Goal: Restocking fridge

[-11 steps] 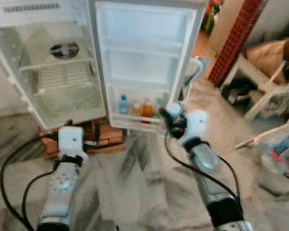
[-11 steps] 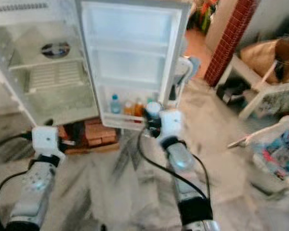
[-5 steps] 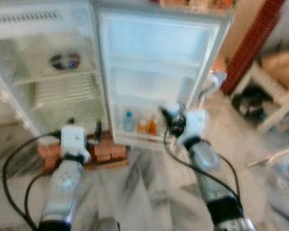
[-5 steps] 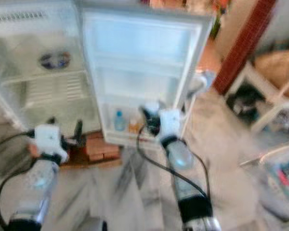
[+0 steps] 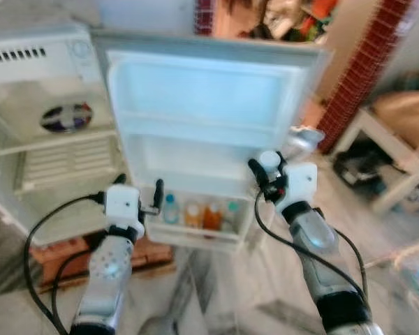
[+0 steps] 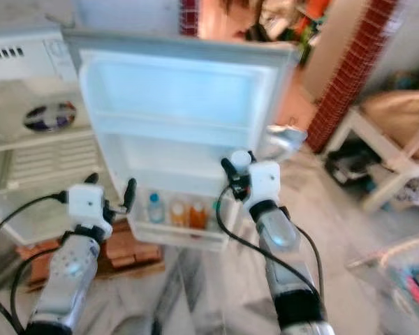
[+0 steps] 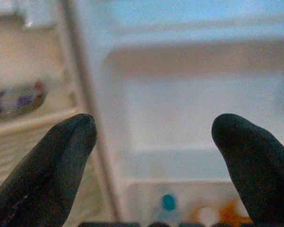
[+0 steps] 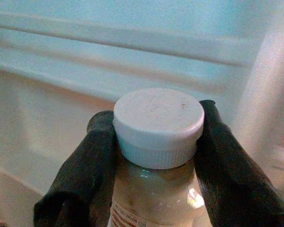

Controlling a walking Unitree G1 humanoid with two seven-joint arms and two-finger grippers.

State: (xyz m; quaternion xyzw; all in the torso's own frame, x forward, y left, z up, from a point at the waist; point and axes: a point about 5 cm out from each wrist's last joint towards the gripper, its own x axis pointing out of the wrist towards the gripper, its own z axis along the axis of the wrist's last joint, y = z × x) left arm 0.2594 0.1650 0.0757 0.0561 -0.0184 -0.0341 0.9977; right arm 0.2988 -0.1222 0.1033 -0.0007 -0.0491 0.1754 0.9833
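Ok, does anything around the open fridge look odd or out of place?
Yes, the fridge stands on stacked bricks rather than on the floor, an improvised base. Otherwise, the bottles stand upright in the lowest door shelf, and the right pincer holds a white-capped bottle upright.

We count 1 fridge [image 5: 49,105] with 1 open door [image 5: 195,98]. In the door's bottom shelf [image 5: 195,234] we see 4 bottles [image 5: 199,213]: 1 with a blue cap [image 5: 170,207], 2 orange ones [image 5: 202,215], and 1 with a green cap [image 5: 232,213]. We count 1 more bottle with a white cap [image 8: 157,124], which makes 5 bottles. Inside the fridge, we see 1 plate [image 5: 65,117]. We have 2 grippers: 1 left gripper [image 5: 138,194] and 1 right gripper [image 5: 265,174]. Under the fridge, we see 1 stack of bricks [image 5: 91,255]; their number we cannot tell. There is 1 brick pillar [image 5: 356,77] and 1 white bench [image 5: 398,164].
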